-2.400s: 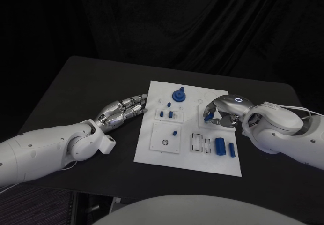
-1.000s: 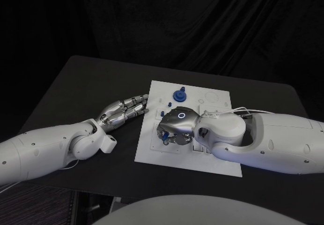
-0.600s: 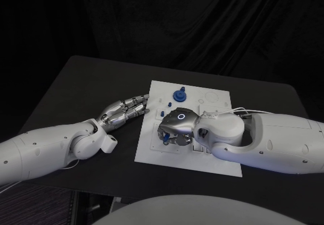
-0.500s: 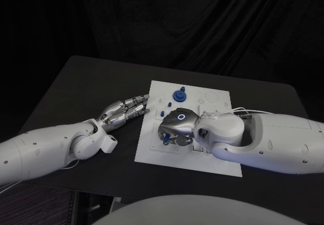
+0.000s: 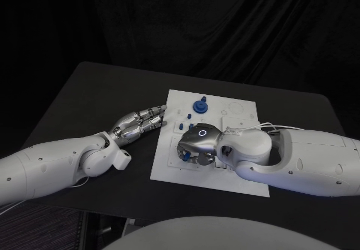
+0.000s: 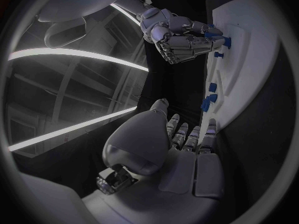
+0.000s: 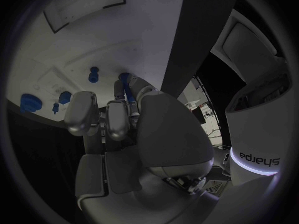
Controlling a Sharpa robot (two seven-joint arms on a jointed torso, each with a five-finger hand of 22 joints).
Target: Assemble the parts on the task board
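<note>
The right hand (image 5: 198, 146) is nearest, reaching from the right across the white task board (image 5: 169, 172) and hanging over its left-middle area, above the square inset plate. In the right wrist view its fingers (image 7: 117, 118) are curled downward onto the board, with a small blue peg (image 7: 125, 80) showing at their tips; it appears to be pinched there, though the contact itself is partly hidden. Just beside them a second small blue peg (image 7: 94, 75) stands upright in the board.

To the left, the left hand (image 5: 139, 124) is held above the black tabletop (image 5: 90, 99) just beside the board's left edge, its fingers stretched out and slightly apart, holding nothing.

Farther back on the board, two small blue parts (image 5: 186, 125) sit in a row just beyond the right hand. At the far end a blue round knob (image 5: 200, 105) stands upright, near a shallow round recess (image 5: 236, 108) in the far right corner.
</note>
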